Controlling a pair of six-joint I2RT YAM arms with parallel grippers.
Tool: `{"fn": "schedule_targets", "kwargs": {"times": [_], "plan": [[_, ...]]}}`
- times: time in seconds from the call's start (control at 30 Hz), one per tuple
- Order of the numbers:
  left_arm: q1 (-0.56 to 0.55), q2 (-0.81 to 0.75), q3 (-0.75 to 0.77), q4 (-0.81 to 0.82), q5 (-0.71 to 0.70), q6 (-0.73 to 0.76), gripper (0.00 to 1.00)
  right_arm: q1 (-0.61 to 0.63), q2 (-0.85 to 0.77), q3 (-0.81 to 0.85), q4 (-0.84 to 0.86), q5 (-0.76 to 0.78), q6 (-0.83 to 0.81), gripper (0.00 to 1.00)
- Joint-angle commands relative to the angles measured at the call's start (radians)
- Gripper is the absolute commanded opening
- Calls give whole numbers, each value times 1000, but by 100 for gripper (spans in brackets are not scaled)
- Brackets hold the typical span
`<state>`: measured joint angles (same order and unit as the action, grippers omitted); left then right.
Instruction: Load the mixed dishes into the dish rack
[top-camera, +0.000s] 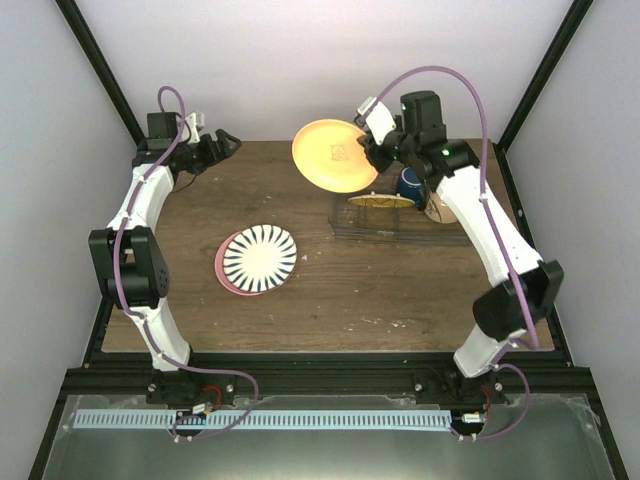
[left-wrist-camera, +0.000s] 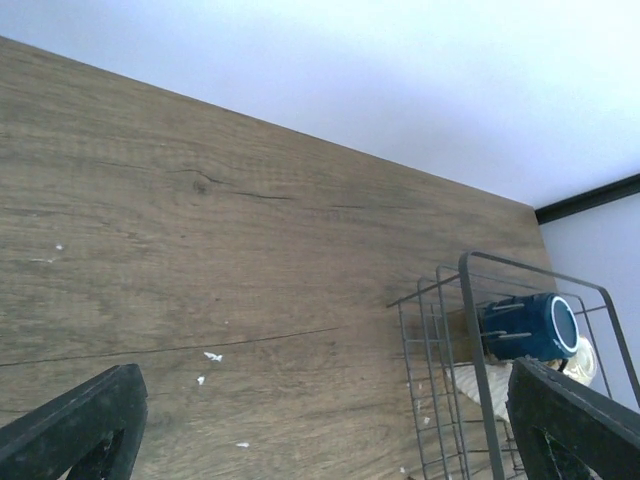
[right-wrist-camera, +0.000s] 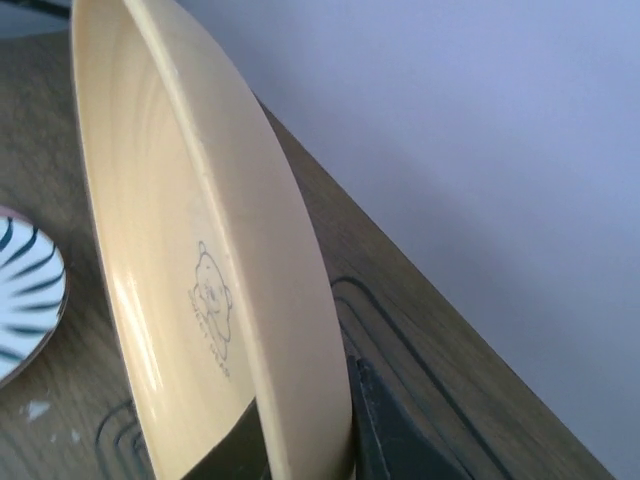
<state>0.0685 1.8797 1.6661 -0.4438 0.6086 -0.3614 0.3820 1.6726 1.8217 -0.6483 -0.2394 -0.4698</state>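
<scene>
1. I read the left gripper (top-camera: 225, 145) as spread wide and empty, at the far left, well apart from every dish.
2. The striped plate (top-camera: 259, 258) lies on the pink plate (top-camera: 222, 268) on the table (top-camera: 340, 300), outside the rack (top-camera: 345, 225).
3. The yellow plate (top-camera: 333, 154) hangs on edge, up and just left of the rack.
4. The right gripper (top-camera: 372, 152) is clamped on that plate's right rim only. My worry is that the edge pinch slips, or that the plate clips the wire or the mug (top-camera: 409, 184) going down.

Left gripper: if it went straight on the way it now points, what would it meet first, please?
Most likely the table, low ahead of the left gripper, then the back wall; depth is hard to judge. The dish rack holding the dark blue mug sits right of that line.
</scene>
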Motion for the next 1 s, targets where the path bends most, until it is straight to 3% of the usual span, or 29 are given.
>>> {"fn": "schedule_targets", "kwargs": {"times": [0.0, 0.17, 0.47, 0.7, 0.97], "plan": [[-13, -20, 17, 29, 47, -10, 100, 40, -181, -181, 71, 67, -171, 1], [-13, -16, -19, 78, 69, -41, 100, 46, -345, -354, 100, 116, -254, 1], [-13, -29, -46, 73, 51, -22, 100, 47, -413, -569, 201, 342, -480, 1], [-13, -40, -71, 72, 39, -15, 100, 46, -404, -654, 363, 472, -637, 1], [-12, -20, -55, 67, 38, -16, 100, 46, -369, -647, 432, 523, -725, 1]]}}
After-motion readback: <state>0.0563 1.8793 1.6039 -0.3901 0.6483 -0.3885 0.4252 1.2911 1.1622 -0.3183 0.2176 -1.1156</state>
